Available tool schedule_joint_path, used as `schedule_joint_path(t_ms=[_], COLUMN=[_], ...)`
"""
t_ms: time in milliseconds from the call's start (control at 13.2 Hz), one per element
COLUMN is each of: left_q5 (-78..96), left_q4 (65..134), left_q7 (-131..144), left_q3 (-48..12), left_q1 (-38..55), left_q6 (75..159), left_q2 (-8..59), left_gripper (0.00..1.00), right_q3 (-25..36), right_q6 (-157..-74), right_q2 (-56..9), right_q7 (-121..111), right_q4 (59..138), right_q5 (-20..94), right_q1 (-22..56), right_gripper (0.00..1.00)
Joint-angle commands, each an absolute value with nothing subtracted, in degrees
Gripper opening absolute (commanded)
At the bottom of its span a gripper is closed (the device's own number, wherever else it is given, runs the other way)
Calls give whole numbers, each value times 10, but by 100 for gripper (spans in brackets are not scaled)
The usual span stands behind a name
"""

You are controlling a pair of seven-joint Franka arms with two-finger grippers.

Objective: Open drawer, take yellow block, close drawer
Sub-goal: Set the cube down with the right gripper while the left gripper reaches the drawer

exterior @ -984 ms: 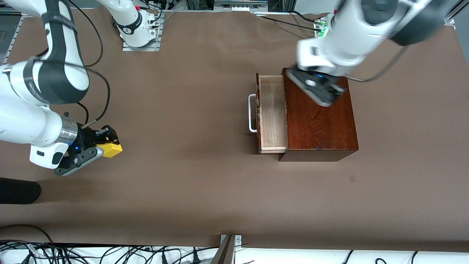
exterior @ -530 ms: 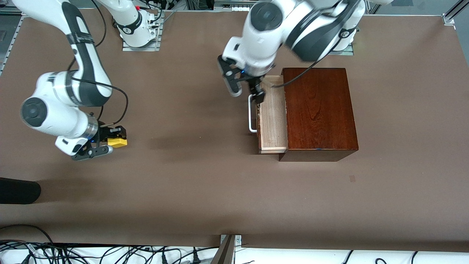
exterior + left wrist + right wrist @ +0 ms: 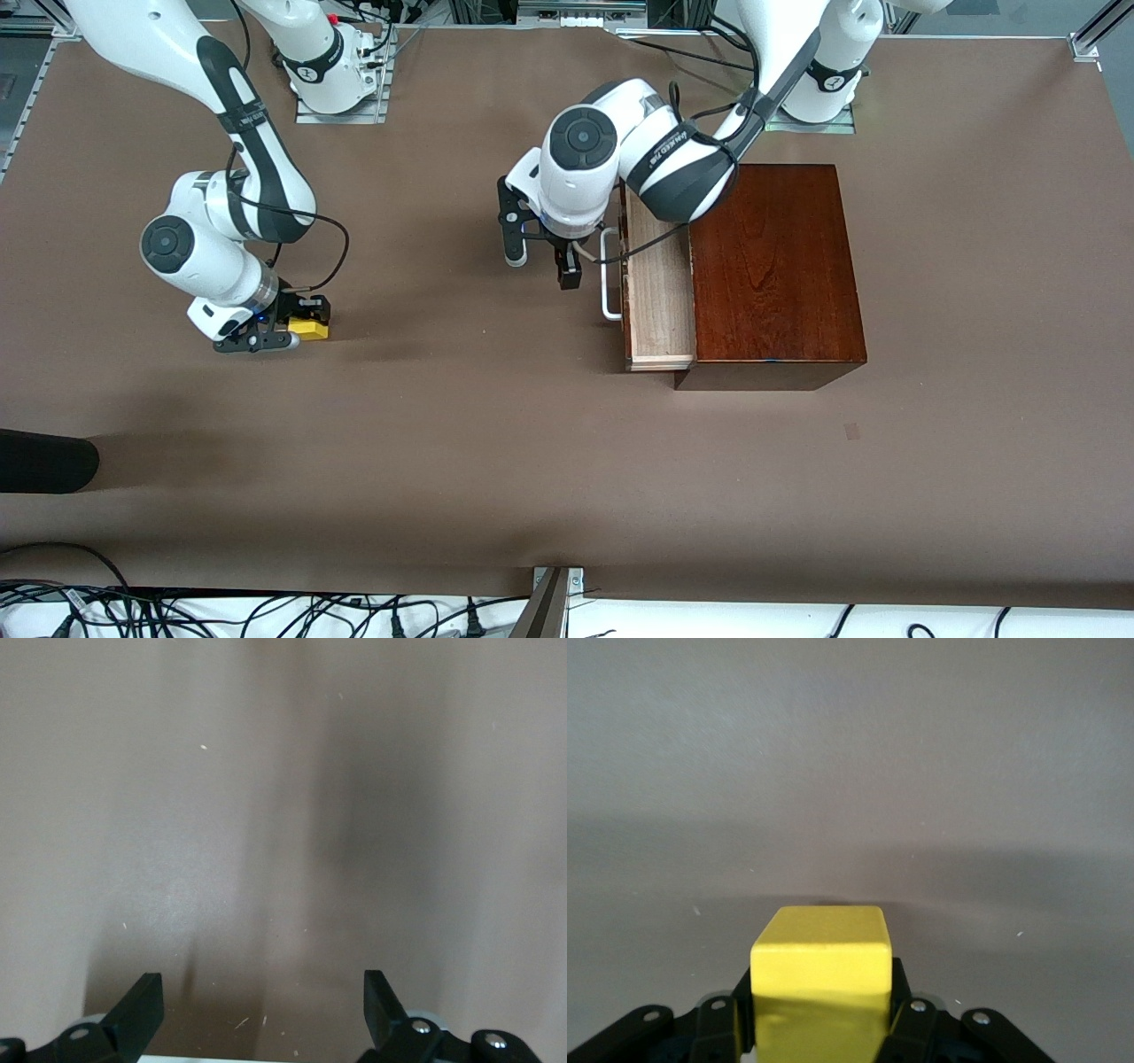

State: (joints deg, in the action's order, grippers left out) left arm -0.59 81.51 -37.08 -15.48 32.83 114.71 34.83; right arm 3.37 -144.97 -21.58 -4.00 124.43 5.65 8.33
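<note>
The small bright yellow cube (image 3: pixel 309 329) sits pinched between the jaws of the right gripper (image 3: pixel 297 326), low over the brown paper-covered bench (image 3: pixel 461 443) toward the right arm's end; whether it touches the surface cannot be told. In the right wrist view the yellow cube (image 3: pixel 820 979) fills the gap between the two black fingers (image 3: pixel 719 1020), with one flat face turned up and its edges square to the jaws.

The left gripper (image 3: pixel 542 263) hangs with its jaws spread and nothing in them, over bare bench just beside the white loop handle (image 3: pixel 609 275) of the drawer (image 3: pixel 657 292). The left wrist view shows its two fingertips (image 3: pixel 137 1014) well apart over plain brown surface.

The drawer stands pulled out of the glossy dark reddish-brown wooden box (image 3: pixel 771 275), its pale wood floor showing. Its front and handle face the right arm's end of the bench, and the handle's long axis runs toward the front camera. The left arm's lower forearm and wrist cover the part of the drawer farthest from that camera. Cube and drawer lie well apart, with bare bench between them.
</note>
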Motion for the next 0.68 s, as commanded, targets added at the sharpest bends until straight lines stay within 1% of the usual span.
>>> schedule_joint_path(t_ms=[0, 151, 227, 303, 379, 530, 606], left_q5=[-25, -80, -89, -92, -92, -92, -93], left_q4=[838, 843, 847, 850, 853, 873, 873], left_q7=[-422, -422, -423, -423, -424, -427, -431], left_q3=[-156, -156, -156, -156, -156, -152, -149], left_q1=[329, 337, 337, 337, 332, 323, 319], left_q6=[1146, 1158, 1167, 1172, 1171, 1160, 1136], left_q2=[354, 366, 373, 377, 381, 374, 374], left_gripper=[100, 100, 100, 100, 100, 100, 100], right_q3=[31, 31, 31, 31, 31, 31, 31], right_q6=[-1489, -1493, -1493, -1492, -1489, -1474, -1437], right_q2=[-228, -232, -235, -234, -228, -187, -162], right_q7=[-24, -24, -25, -25, -25, -30, -29], right_q4=[1269, 1270, 1270, 1269, 1267, 1263, 1254], right_q5=[51, 51, 51, 51, 51, 50, 48], right_q1=[81, 81, 81, 81, 81, 81, 81], right_gripper=[0, 0, 16, 47, 99, 100, 100])
